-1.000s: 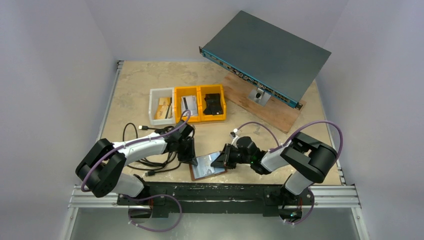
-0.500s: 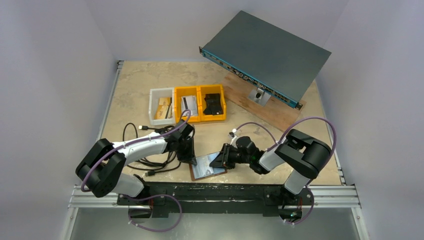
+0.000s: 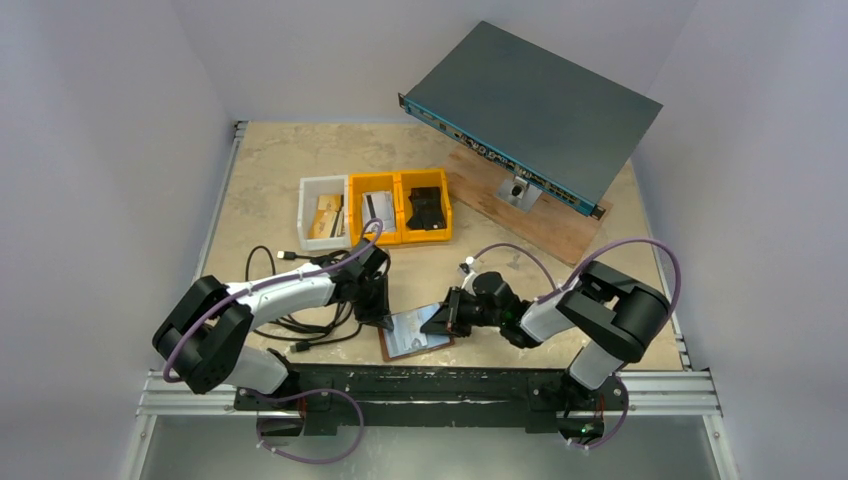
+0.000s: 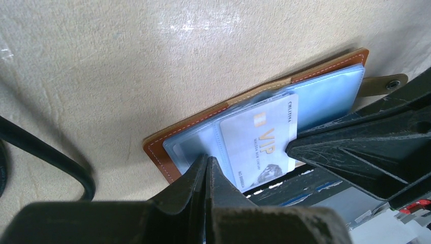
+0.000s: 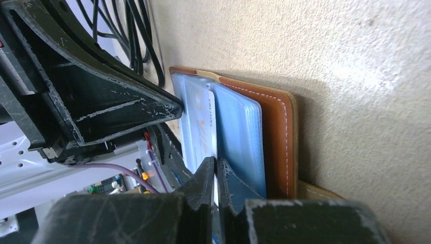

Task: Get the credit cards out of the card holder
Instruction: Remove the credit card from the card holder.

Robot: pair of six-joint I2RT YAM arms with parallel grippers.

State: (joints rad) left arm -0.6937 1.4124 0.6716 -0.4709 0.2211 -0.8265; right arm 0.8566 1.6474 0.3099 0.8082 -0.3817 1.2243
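Right arm's elbow has shifted slightly; card holder and left arm sit as before.

- Surface (image 3: 270, 160): beige. Far right, a grey equipment box (image 3: 540, 100) is propped at a tilt over a wooden board (image 3: 560, 235).
- Mid-surface: white bin (image 3: 303, 215) with tan cards (image 3: 326, 215); just right of it, two yellow bins (image 3: 398, 205), one with pale cards, one with a black object (image 3: 426, 210).
- Black cables (image 3: 290, 325) loop at near left, under the left arm.
- Card holder (image 4: 157, 150): brown, lying open at the near edge between both hands, clear bluish pockets up.
- Credit card (image 4: 259, 142): white, "VIP" print, partly slid out of the pockets toward the right hand.
- Left hand (image 4: 207, 161): clenched, tips down on the pockets at the holder's left side; whether it pinches a sleeve, cannot tell.
- Right hand (image 5: 215, 163): clenched on the credit card's edge; a pale sliver shows between its fingers.
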